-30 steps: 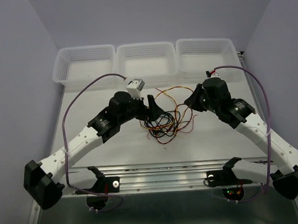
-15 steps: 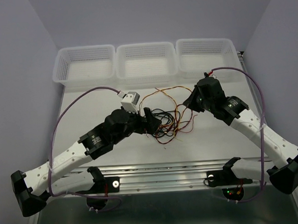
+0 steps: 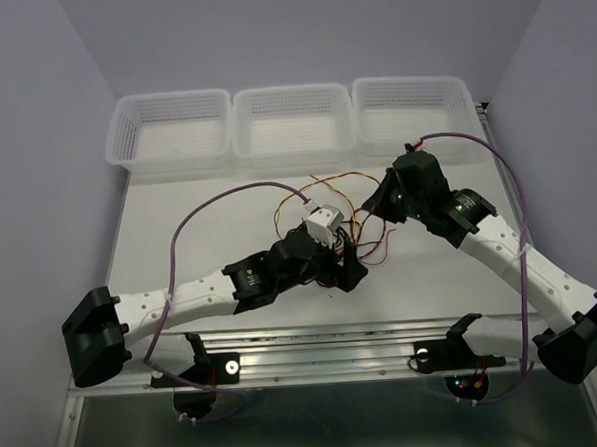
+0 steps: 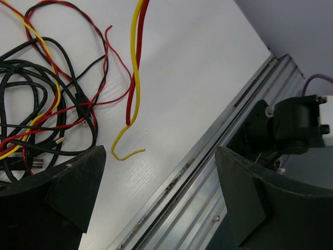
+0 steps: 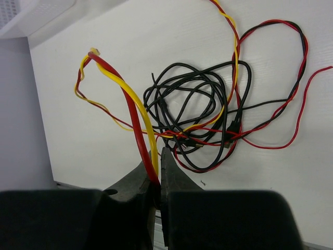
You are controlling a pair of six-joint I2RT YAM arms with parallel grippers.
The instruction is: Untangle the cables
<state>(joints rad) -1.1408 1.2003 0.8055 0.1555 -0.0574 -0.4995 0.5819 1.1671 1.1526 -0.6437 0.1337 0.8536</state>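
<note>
Right gripper pinched tight on the red-and-yellow pair, left gripper gaping and empty beside the cables heaped mid-way on the table — a pull could cinch the black loops.

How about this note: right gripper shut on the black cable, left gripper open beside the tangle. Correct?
Not quite. The right gripper is shut on the paired red and yellow cable, not the black cable; the right wrist view shows it. The left gripper is open beside the tangle, as noted.
</note>
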